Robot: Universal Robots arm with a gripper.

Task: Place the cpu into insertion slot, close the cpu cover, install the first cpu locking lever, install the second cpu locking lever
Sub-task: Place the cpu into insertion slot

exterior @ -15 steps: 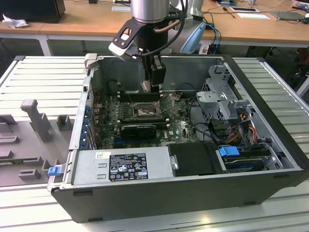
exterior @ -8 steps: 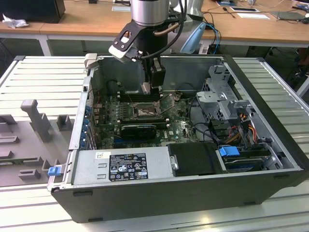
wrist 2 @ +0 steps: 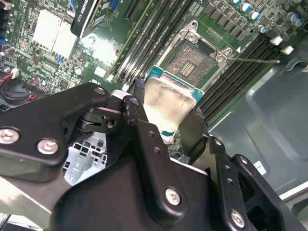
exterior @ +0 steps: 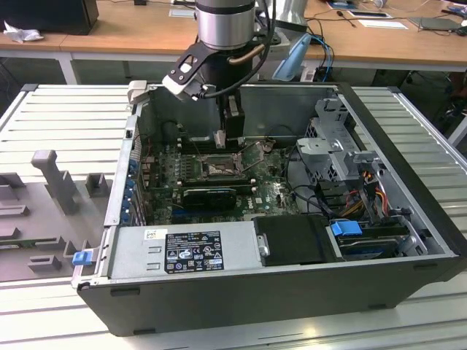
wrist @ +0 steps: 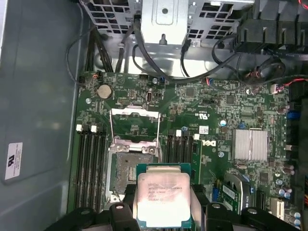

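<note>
My jaws are clamped on the edges of the small flat square cpu point(wrist: 161, 199) with its pale silver-grey metal top. I hold it above the green motherboard point(wrist: 211, 96), near the square dark insertion slot point(wrist: 122, 168), not seated in it. Lowered tilted or off-centre, I judge it could damage the slot.

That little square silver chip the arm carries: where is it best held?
By two opposite edges of the small flat square silver-topped chip, coming from above, as the black pincer grips it now. It is thin and flat, so only the edges offer purchase, and its underside is left free to face the dark square metal-rimmed socket.
</note>
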